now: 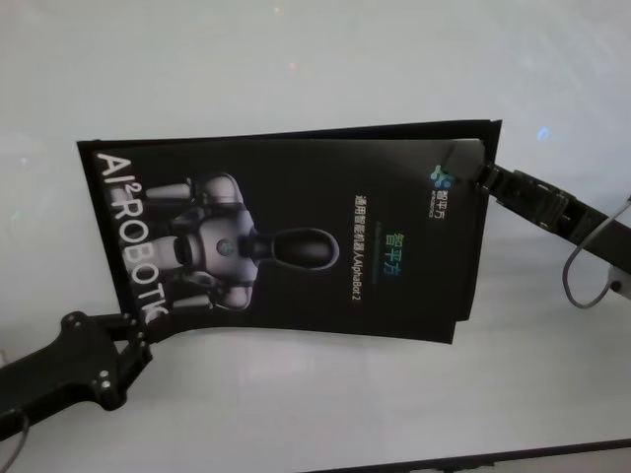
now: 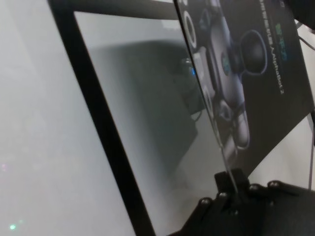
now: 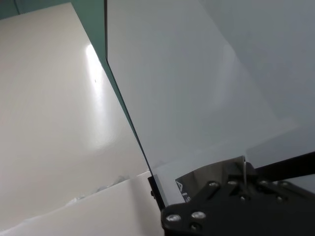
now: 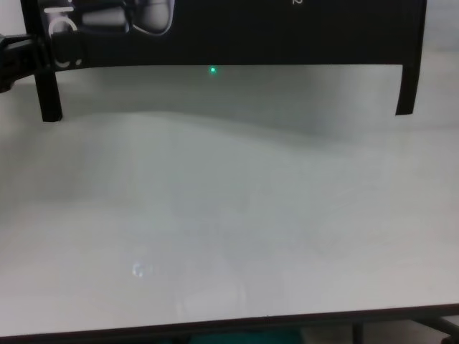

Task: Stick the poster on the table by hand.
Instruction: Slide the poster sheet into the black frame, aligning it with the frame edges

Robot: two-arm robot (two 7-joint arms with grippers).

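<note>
Large black glossy poster (image 1: 325, 236) hangs above the shiny white table (image 1: 296, 394), pinched by the left gripper (image 1: 133, 330) and right gripper (image 1: 483, 177).

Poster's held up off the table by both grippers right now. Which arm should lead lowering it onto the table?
Neither clearly; probably both together. The left gripper clamps the poster at its near left corner, the right gripper at the far right corner. Both are shut on it above the table, so lowering one alone would likely tilt it.

right gripper (image 3: 243, 184): pinching the poster's edge
poster (image 3: 197, 98): pale back, held above the table (image 3: 44, 123)
</note>
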